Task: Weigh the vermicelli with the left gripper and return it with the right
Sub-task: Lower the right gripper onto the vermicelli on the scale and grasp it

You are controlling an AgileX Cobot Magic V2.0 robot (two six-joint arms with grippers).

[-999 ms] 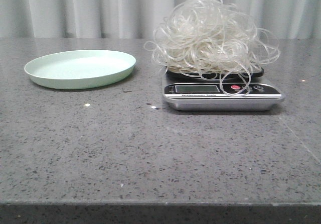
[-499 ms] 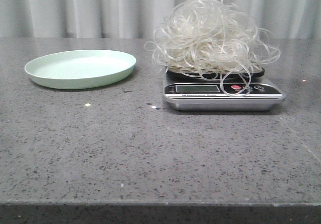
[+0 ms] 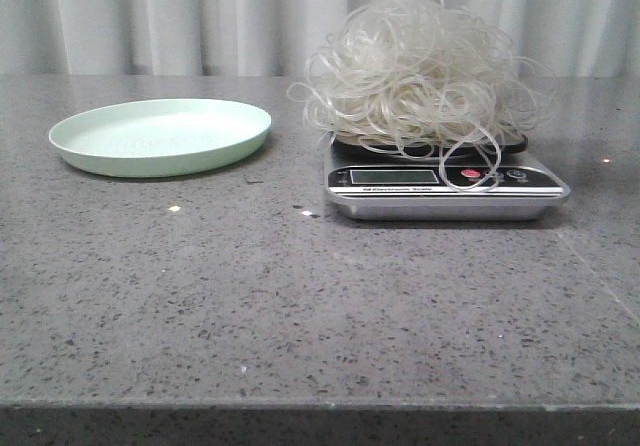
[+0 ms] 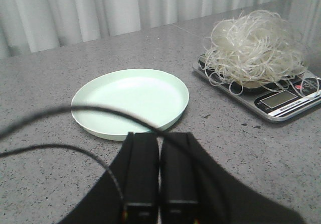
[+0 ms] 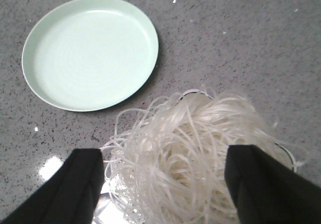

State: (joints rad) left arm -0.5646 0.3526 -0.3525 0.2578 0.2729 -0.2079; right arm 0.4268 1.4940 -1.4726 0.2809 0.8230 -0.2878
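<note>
Your front camera sits low, near table [image 3: 300,306] height, and looks straight across at the curtain [image 3: 200,16], with the plate [image 3: 160,136] left and the kitchen scale [image 3: 445,181] right. Your left wrist camera looks forward and down over its closed fingers [image 4: 143,169], from the plate's side, farther back. Your right wrist camera hangs close above the vermicelli [image 5: 195,158], looking steeply down between spread fingers [image 5: 83,181] (the scale is almost wholly hidden there). All three views share the plate and the noodle heap.
</note>
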